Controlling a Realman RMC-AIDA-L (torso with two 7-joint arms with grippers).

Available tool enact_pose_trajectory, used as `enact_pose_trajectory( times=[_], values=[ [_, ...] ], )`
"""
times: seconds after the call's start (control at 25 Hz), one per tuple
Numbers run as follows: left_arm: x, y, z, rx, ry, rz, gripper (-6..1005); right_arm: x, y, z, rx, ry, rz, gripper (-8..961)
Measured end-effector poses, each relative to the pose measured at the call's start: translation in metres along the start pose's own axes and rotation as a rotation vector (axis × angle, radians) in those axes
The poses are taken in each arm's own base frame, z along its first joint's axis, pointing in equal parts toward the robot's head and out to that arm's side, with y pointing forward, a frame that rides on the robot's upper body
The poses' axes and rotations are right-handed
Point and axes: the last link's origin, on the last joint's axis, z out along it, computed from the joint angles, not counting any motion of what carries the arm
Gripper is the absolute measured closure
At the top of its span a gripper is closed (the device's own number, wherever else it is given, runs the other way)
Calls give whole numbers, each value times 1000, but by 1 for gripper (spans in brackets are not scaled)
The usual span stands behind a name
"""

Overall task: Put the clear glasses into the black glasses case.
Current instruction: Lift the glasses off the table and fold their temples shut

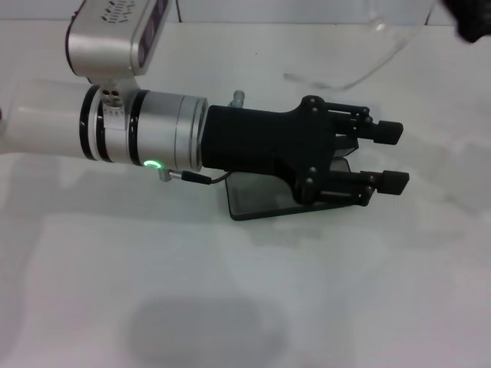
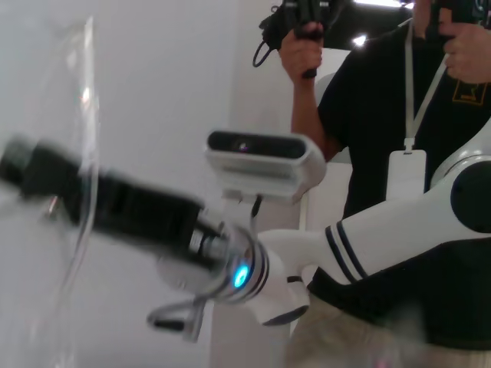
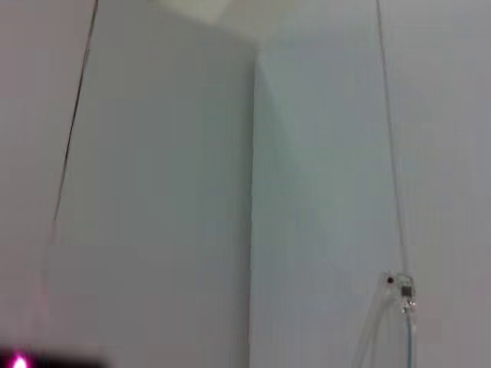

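Observation:
The black glasses case [image 1: 257,201] lies at the table's middle, mostly hidden under my left arm; whether it is open I cannot tell. My left gripper [image 1: 393,157] reaches across above it, open and empty, with its fingertips past the case's right end. The clear glasses [image 1: 383,55] hang raised at the far right, running up to my right gripper [image 1: 474,19], a dark blur in the top corner that holds them. The left wrist view shows the right gripper [image 2: 19,162] with the clear glasses [image 2: 83,130] across it. One clear hinge of the glasses [image 3: 400,290] shows in the right wrist view.
The white table [image 1: 345,307] spreads around the case. In the left wrist view a person in a black shirt [image 2: 399,115] stands behind my right arm.

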Motion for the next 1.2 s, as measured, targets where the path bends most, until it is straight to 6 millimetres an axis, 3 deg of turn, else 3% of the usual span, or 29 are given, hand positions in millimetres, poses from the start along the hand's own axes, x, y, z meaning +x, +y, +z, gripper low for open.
enact_pose_trajectory(
  times=[0.52, 1.2],
  values=[
    [2, -1, -3, 13, 15, 1, 394, 35, 12, 2, -128, 306, 51, 804],
    [2, -5, -4, 39, 13, 15, 394, 41, 27, -7, -291, 430, 49, 792]
  ],
)
